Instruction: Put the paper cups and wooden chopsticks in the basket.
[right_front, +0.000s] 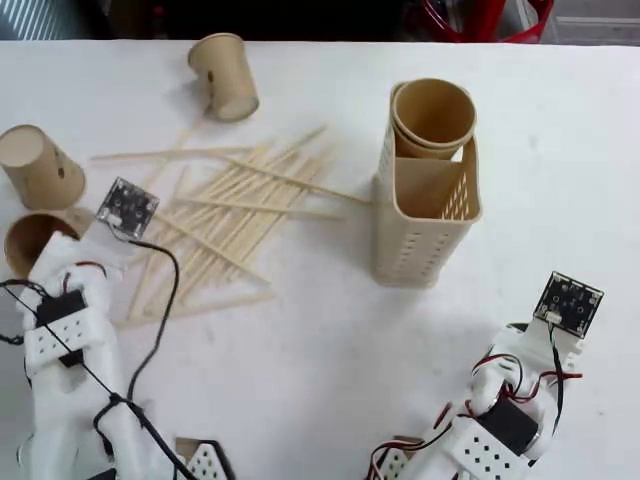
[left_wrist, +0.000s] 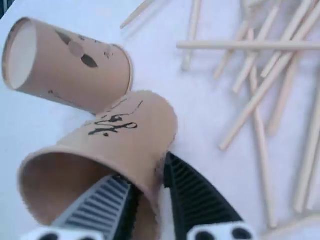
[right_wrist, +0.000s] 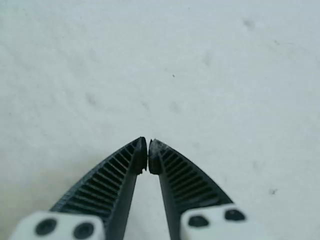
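Observation:
My left gripper (left_wrist: 148, 172) is shut on the wall of a paper cup (left_wrist: 115, 140) lying on its side, one finger inside the mouth and one outside. A second cup (left_wrist: 65, 62) lies just beyond it, touching it. In the high view these are the held cup (right_front: 28, 240) and its neighbour (right_front: 40, 165) at the left edge; a third cup (right_front: 225, 75) lies at the back. Wooden chopsticks (right_front: 220, 210) are scattered mid-table. The cream basket (right_front: 420, 235) holds two stacked cups (right_front: 435, 115). My right gripper (right_wrist: 148, 146) is shut over bare table.
The left arm (right_front: 65, 310) stands at the front left, its black cable trailing over the chopsticks' near ends. The right arm (right_front: 520, 400) stays at the front right, well short of the basket. Open white table lies between the arms.

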